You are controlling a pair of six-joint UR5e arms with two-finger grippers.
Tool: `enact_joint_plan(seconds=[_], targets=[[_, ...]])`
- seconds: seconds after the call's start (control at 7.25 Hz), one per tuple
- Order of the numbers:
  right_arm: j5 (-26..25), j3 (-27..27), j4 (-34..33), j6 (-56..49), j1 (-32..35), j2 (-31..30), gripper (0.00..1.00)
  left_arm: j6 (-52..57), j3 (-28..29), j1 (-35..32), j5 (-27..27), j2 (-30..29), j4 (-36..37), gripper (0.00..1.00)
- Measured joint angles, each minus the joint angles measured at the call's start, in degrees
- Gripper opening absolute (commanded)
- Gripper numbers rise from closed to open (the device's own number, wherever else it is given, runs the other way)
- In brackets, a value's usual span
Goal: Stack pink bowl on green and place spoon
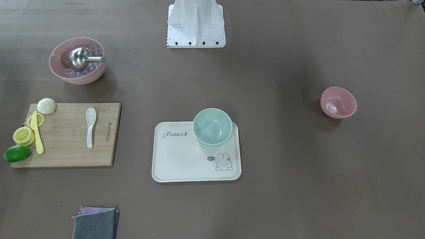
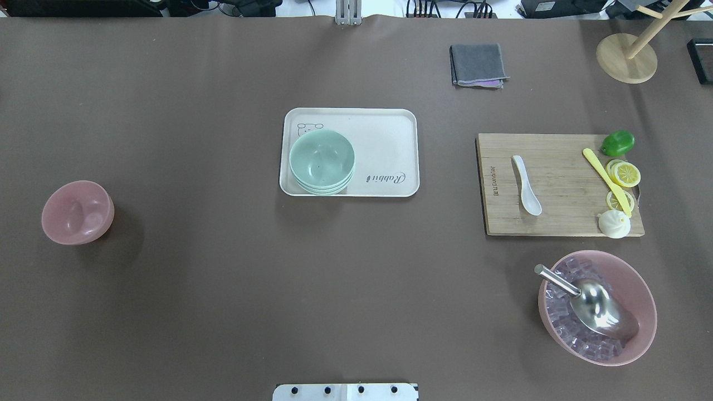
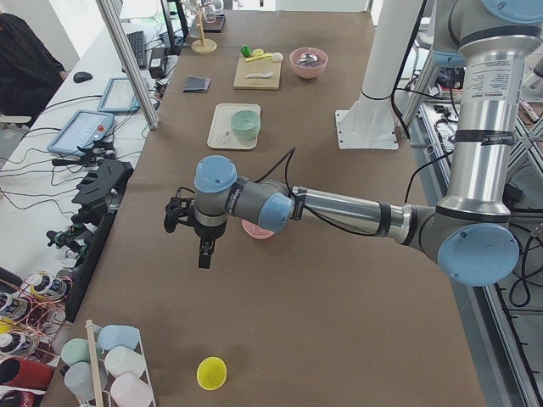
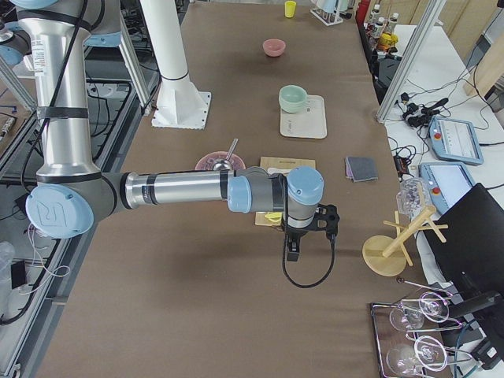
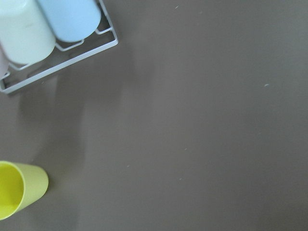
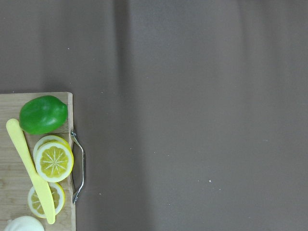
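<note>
A small pink bowl (image 1: 338,102) stands alone on the brown table, at the far left of the overhead view (image 2: 77,211). A stack of green bowls (image 1: 212,127) sits on a cream rabbit tray (image 1: 179,159) at the table's middle. A white spoon (image 1: 90,126) lies on a wooden cutting board (image 1: 66,149). My left gripper (image 3: 204,254) hangs above the table just past the pink bowl, seen only from the side. My right gripper (image 4: 293,252) hangs beyond the cutting board's end. I cannot tell whether either is open or shut.
A large pink bowl (image 2: 596,314) with ice cubes and a metal scoop stands near the board. Lemon slices, a lime (image 6: 43,114), a yellow knife and a bun lie on the board. A grey cloth (image 2: 478,65), a wooden stand (image 2: 626,55), a yellow cup (image 5: 17,195) and a cup rack are around.
</note>
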Motion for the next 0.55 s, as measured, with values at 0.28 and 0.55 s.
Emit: enact_joint_plan(seconds=[0.28, 0.55], targets=[[0.27, 0.03, 0.0, 0.06, 0.0, -0.05, 1.0, -9.59, -2.19, 6.86, -1.47, -2.04, -0.87, 0.99], [0.36, -0.02, -0.02, 0.07, 0.0, -0.04, 1.0, -22.2, -2.55, 16.86, -1.06, -4.0, -4.75, 0.98]])
